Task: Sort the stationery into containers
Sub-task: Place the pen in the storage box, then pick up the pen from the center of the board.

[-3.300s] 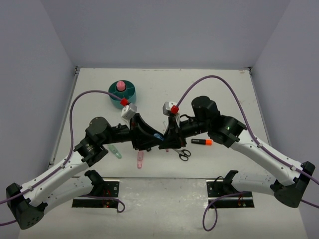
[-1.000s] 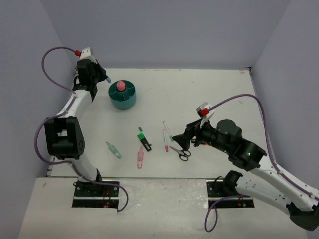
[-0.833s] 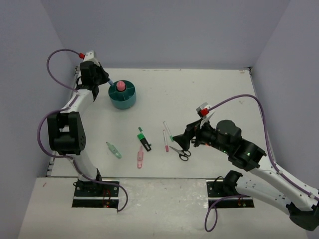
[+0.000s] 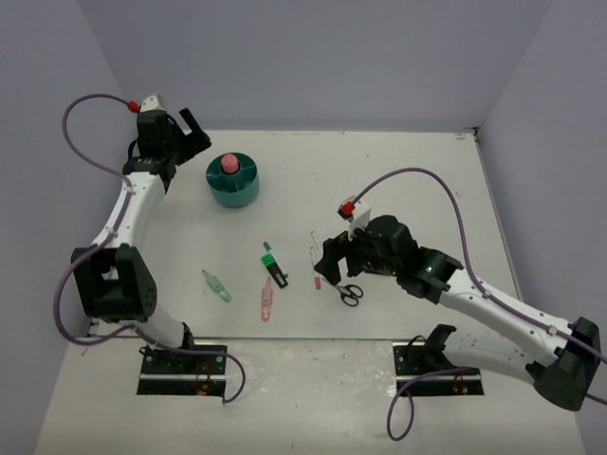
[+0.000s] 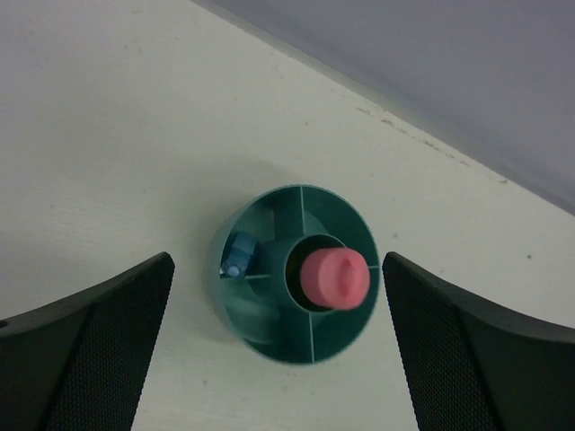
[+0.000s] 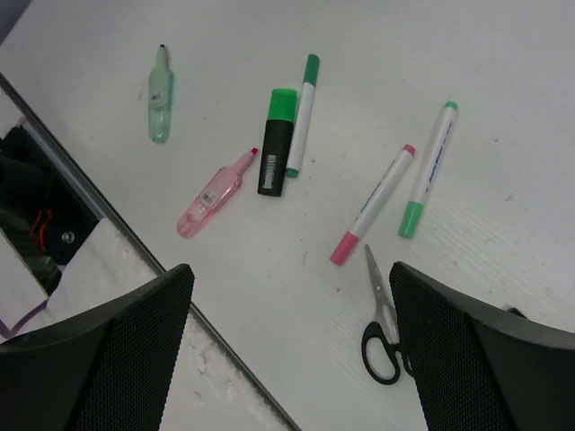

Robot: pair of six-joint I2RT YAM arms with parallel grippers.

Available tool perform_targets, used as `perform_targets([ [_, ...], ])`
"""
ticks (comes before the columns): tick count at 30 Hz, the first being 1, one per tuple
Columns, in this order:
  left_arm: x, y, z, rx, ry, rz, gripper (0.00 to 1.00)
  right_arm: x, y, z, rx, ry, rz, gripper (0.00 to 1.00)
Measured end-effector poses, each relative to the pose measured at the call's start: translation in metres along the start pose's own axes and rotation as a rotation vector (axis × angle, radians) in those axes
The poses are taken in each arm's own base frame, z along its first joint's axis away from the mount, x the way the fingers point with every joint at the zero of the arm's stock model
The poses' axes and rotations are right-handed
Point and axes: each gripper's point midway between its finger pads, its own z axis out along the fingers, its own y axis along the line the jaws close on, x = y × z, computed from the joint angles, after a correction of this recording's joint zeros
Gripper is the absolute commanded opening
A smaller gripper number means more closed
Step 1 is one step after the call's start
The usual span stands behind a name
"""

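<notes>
Left end effector, jaws wide and empty, hangs above the teal organizer at the far left of the table. Inside the organizer I see a pink roll standing in the central cup and a blue marker in one outer compartment beside it. The other compartments look bare.

Right end effector, also wide and empty, hovers over the loose items near the middle of the table. These are a pale green marker, a pink marker, a black-and-green marker, three thin white pens, the scissors and an orange-and-black marker.

I judge the sort to be at an early stage. Two items are in the organizer and eight lie on the table, well apart from it.
</notes>
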Motion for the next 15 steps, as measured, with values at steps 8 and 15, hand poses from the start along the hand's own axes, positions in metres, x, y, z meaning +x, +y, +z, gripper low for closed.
perform_targets([
  [8,-0.074,-0.036,-0.213,0.189,-0.358,-0.066,1.00,0.024,-0.003,0.052,0.097,0.203,0.077,0.62],
  [15,-0.039,-0.014,-0.286,0.217,-0.441,-0.012,1.00,0.027,0.029,0.102,0.136,0.308,0.029,0.51],
])
